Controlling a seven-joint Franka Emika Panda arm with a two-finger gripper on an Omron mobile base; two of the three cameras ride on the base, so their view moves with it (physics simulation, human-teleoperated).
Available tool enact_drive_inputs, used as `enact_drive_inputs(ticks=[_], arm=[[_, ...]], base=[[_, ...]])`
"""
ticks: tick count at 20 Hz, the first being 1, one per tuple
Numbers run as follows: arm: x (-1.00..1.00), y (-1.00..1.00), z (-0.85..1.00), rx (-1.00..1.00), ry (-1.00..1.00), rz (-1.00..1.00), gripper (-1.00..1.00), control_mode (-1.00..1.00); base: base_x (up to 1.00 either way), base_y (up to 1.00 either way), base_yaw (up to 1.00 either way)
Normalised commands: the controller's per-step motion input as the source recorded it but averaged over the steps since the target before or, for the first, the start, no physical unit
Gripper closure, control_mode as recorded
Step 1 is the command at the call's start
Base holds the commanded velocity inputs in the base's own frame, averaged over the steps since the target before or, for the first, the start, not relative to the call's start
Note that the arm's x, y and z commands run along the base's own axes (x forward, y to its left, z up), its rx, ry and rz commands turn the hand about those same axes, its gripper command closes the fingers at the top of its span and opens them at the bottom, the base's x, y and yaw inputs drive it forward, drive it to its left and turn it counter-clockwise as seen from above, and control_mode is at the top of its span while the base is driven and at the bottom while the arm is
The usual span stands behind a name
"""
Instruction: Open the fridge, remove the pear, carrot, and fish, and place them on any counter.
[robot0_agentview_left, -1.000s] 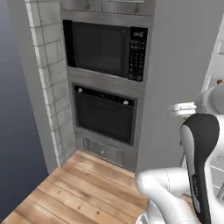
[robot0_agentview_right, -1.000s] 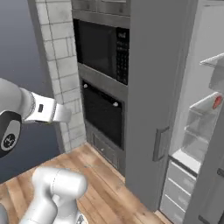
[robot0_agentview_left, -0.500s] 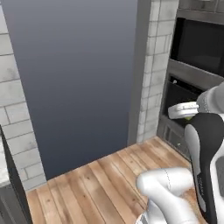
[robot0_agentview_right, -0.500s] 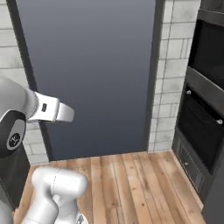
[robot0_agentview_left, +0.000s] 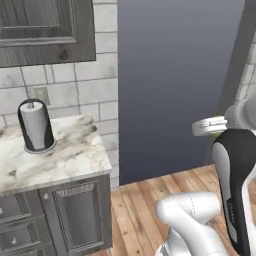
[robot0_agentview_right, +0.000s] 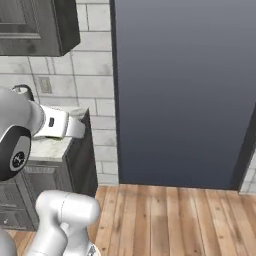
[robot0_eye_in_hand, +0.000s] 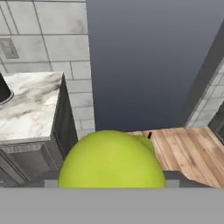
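View shift: Over the last second both base cameras swung from the dark ovens, past a plain dark wall panel, to a marble counter (robot0_agentview_left: 60, 160) with grey drawers. The whole picture moved at once, so the base turned; the kitchen things themselves did not move.

Pear: The yellow-green pear (robot0_eye_in_hand: 111, 159) sat close against the hand camera, large and round at the bottom of the hand view, well above the wooden floor (robot0_eye_in_hand: 188, 148).

Hand: The gripper's fingers were hidden behind the fruit, so the contact itself could not be seen. The pear rode along with the hand with nothing under it, so I judged the jaws to be spread wide around it and holding it.

Counter: In the left base view the counter lay to the left, with a paper towel roll (robot0_agentview_left: 36, 125) standing near its back and bare marble in front of the roll. In the hand view the counter's corner (robot0_eye_in_hand: 39, 105) was ahead and to the left of the pear, not yet beneath it.

Meaning for the task: The pear was out of the fridge and in transit. The turn brought a place to set it down within sight.

Next call: The fruit had to come over the bare marble, clear of the paper towel roll, before letting go. Being round, it might roll once released.
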Motion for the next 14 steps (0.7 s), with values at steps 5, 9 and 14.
enact_drive_inputs(ticks=[5, 9, 14], arm=[[0.0, 0.0, 0.0, 0.0, 0.0, 0.0, 1.0, 1.0], [0.0, 0.0, 0.0, 0.0, 0.0, 0.0, 1.0, 1.0], [0.0, 0.0, 0.0, 0.0, 0.0, 0.0, 1.0, 1.0]], base=[[0.24, 1.0, 0.28], [0.64, 0.99, 0.22], [0.66, 0.87, 0.15]])
